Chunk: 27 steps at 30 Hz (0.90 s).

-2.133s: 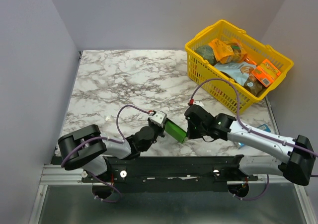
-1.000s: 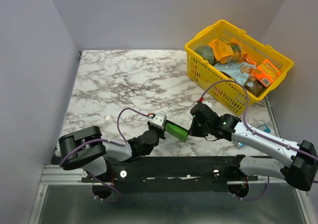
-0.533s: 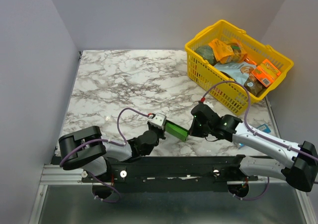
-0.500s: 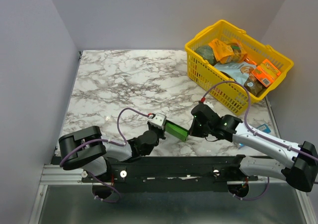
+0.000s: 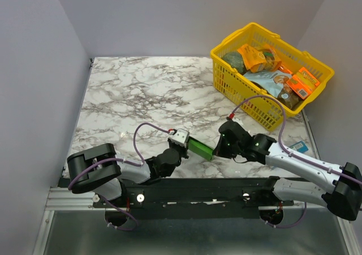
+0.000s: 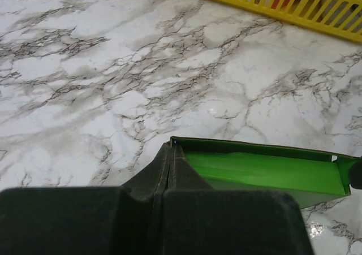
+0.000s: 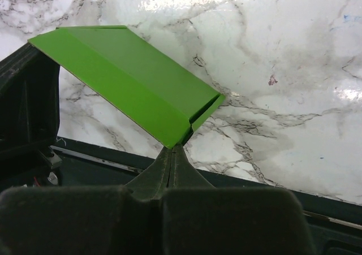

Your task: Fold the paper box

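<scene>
Green paper box [image 5: 199,148], narrow, creased, perhaps part-folded

I see the green card paper box [image 5: 200,148] between my left gripper [image 5: 188,144] and right gripper [image 5: 215,151], near the white marble table's [image 5: 141,91] front edge; yellow plastic basket [image 5: 240,94] behind, right.

One paper box [image 5: 200,148], one yellow basket [image 5: 226,81], one marble table [image 5: 141,91], one left end effector [image 5: 189,142], one right end effector [image 5: 215,151].

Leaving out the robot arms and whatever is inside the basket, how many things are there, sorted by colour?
Green: 1, the paper box
Yellow: 1, the basket
Blue-and-white: 1, a small pack
Total: 3
</scene>
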Tool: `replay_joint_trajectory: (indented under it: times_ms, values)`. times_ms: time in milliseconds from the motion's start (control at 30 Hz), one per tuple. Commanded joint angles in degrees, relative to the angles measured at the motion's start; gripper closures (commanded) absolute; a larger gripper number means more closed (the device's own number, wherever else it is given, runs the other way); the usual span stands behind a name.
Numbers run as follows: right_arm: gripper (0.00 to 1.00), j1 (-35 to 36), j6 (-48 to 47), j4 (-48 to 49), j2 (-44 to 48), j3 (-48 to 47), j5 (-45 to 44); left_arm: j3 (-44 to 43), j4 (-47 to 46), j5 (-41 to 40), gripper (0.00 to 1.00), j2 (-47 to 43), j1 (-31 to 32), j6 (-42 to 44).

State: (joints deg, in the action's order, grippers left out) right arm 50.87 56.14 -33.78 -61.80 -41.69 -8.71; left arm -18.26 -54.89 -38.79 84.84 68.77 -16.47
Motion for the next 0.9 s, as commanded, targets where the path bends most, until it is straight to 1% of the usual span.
replay_joint_trajectory:
  times_ms: [0,100,233,333,400,433,467,533,567,667,767,800,833,867]
  values:
    - [0.99,-0.1,2.1,8.2,-1.1,3.4,2.2,2.3,15.7,6.8,1.0,3.3,2.8,-3.2]
    - [0.99,0.4,2.0,7.2,0.5,4.4,2.1,2.1,16.4,6.4,1.0,3.1,2.8,-3.6]
    - [0.99,1.2,0.8,4.7,0.3,5.3,1.7,1.9,16.7,6.1,1.0,3.0,2.8,-3.7]
    - [0.99,1.7,-2.0,2.9,-0.4,3.9,1.3,2.4,15.8,6.8,1.0,3.1,2.9,-2.8]
    - [0.99,1.9,-3.7,1.3,-0.3,1.3,1.2,2.6,14.6,7.4,1.0,3.2,2.9,-1.8]
    - [0.94,1.9,-4.7,-1.1,-0.1,0.1,0.9,2.6,14.6,7.1,1.0,3.4,2.9,-1.4]
    - [0.74,1.8,-5.4,-3.0,0.0,-1.1,0.5,2.6,14.8,7.1,1.0,3.3,2.9,-1.1]
    - [0.6,1.9,-5.9,-7.4,0.5,-4.3,-0.9,2.7,15.3,7.1,1.0,3.2,2.9,-0.8]
    - [0.47,1.9,-6.4,-8.3,1.5,-5.1,-1.2,2.8,15.3,7.1,1.0,3.2,2.9,-0.5]
    - [0.3,1.9,-10.0,-9.1,4.0,-6.7,-1.7,3.0,15.2,7.1,1.0,3.1,2.9,0.1]
    - [0.23,1.8,-13.5,-7.5,5.1,-6.8,-3.4,2.9,15.2,7.1,1.0,3.2,2.9,0.0]
    - [0.23,1.8,-13.3,-7.2,5.7,-6.4,-4.5,2.7,15.3,7.1,1.0,3.2,2.9,0.2]
    - [0.26,1.9,-13.2,-5.9,5.7,-5.3,-5.3,2.4,15.6,7.1,1.0,3.2,2.9,0.1]
    - [0.37,1.9,-12.6,-5.2,5.9,-4.7,-6.6,2.4,15.8,7.1,1.0,3.2,2.9,0.0]
